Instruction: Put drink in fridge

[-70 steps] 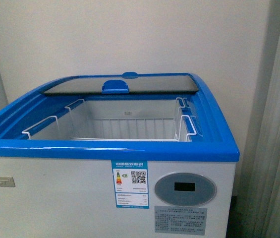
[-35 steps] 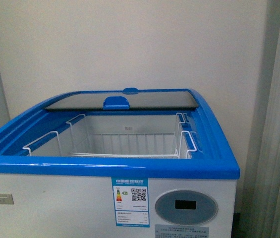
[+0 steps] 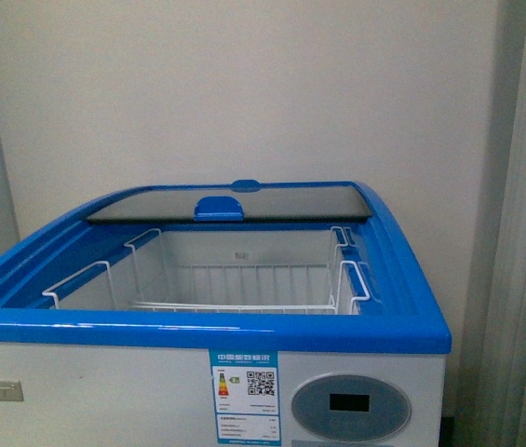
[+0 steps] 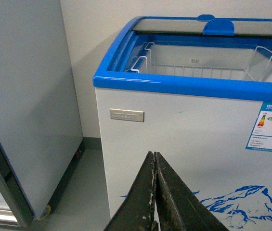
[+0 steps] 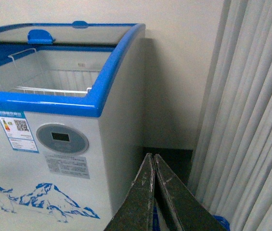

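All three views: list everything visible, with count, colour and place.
fridge: one, white with blue rim, in front of the robot, against the wall
glass lid: one, clear with blue handle, slid to the back
wire basket: one, white, inside the fridge, nothing seen in it
energy label: one, blue and white, fridge front
display: one, grey oval, beside the label
curtain: one, pale grey, right of the fridge
cabinet: one, grey, left of the fridge
drink: none in view
left gripper: one, black, shut
right gripper: one, black, shut
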{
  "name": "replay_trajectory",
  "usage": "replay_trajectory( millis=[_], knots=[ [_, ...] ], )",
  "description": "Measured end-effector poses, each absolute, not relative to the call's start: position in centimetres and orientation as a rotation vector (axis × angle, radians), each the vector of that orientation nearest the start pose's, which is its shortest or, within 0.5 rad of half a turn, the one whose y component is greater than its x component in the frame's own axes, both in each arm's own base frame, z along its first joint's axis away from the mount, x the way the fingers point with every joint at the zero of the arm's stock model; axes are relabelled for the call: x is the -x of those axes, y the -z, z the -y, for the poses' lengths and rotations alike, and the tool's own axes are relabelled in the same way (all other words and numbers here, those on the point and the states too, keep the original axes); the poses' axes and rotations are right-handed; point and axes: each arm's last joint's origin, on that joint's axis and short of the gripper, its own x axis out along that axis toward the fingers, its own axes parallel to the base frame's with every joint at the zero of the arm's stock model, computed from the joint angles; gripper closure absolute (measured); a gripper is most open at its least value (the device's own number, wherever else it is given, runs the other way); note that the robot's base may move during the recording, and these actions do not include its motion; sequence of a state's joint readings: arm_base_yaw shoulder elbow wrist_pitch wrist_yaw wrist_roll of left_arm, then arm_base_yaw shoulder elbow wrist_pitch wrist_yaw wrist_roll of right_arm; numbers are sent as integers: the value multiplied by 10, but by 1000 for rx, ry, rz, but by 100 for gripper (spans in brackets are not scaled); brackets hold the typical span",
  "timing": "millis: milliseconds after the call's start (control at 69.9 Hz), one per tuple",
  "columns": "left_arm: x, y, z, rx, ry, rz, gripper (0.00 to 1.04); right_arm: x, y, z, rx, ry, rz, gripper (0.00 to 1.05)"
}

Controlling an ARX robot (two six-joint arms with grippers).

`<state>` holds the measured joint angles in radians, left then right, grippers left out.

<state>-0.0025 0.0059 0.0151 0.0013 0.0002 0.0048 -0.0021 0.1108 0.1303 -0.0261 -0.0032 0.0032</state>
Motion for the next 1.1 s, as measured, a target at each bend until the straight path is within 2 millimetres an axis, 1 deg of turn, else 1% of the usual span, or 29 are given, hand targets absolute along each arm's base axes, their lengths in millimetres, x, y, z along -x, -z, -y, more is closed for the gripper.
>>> replay_trajectory(
  millis=[186, 530, 615, 801, 816, 873, 930, 959, 1059, 1088, 1102],
  knots=[
    [-97, -168, 0, -5, 3, 10, 102, -98, -186, 0, -3, -1, -10, 102],
    [-97, -168, 0, -5, 3, 10, 102, -98, -175, 0, -3, -1, -7, 102],
    [-97, -168, 0, -5, 2, 10, 102, -97, -168, 0, -3, 1, -1, 102],
    [-97, -168, 0, -5, 3, 10, 102, -97, -168, 0, -2, 0, 7, 102],
    [-97, -168, 0, -2, 3, 10, 101, -97, -168, 0, -3, 0, 7, 99],
    [-97, -168, 0, -3, 3, 10, 83, -97, -168, 0, -2, 0, 7, 82],
    [-97, -168, 0, -3, 3, 10, 69, -97, -168, 0, -2, 0, 7, 68],
    [-97, -168, 0, -3, 3, 10, 65, -97, -168, 0, -2, 0, 7, 64],
    [-97, -168, 0, -3, 3, 10, 46, -97, -168, 0, -2, 0, 7, 45],
    [-97, -168, 0, -3, 3, 10, 43, -97, -168, 0, -2, 0, 7, 41],
    [-97, -168, 0, -3, 3, 10, 40, -97, -168, 0, -2, 0, 7, 38]
  ],
)
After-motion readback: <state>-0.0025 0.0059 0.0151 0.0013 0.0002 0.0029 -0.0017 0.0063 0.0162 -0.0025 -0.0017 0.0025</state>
